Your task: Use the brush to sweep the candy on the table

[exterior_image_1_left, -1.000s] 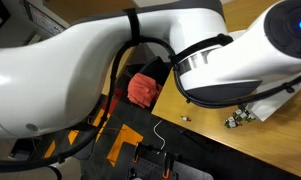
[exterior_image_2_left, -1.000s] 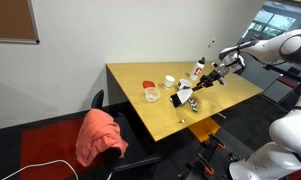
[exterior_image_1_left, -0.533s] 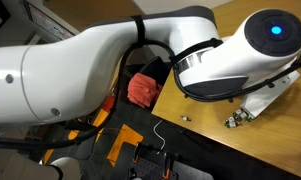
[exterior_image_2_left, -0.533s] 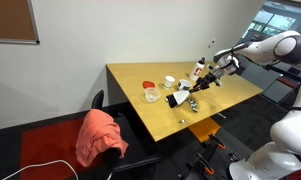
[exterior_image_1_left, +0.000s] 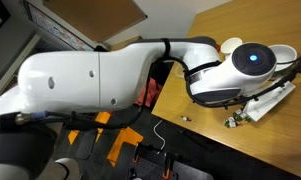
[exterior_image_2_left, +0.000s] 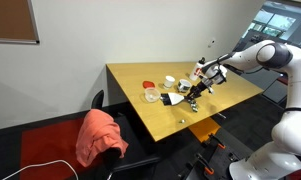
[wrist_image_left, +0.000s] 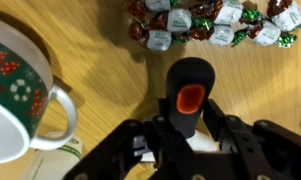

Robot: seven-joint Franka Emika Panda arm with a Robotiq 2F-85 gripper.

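Note:
My gripper (wrist_image_left: 190,135) is shut on the black brush handle (wrist_image_left: 190,92), which has an orange hole at its end. In the wrist view the candy (wrist_image_left: 212,22), a row of small white, green and brown wrapped pieces, lies just beyond the handle on the wooden table (wrist_image_left: 100,60). In an exterior view the gripper (exterior_image_2_left: 203,79) holds the brush (exterior_image_2_left: 176,99) slanted down toward the table, its white head beside the candy (exterior_image_2_left: 191,104). In an exterior view the brush (exterior_image_1_left: 269,101) is held next to the candy (exterior_image_1_left: 233,120). One stray piece (exterior_image_1_left: 185,117) sits near the table edge.
A white mug with a red and green pattern (wrist_image_left: 20,95) stands close to the gripper. A clear plastic bowl, a white cup (exterior_image_2_left: 169,81) and a bottle (exterior_image_2_left: 198,68) stand on the table. A red cloth (exterior_image_2_left: 100,135) hangs on a chair by the table edge.
The arm has swung and lowered the brush toward the table's middle. The brush head has come down closer to the table. The grip has not changed.

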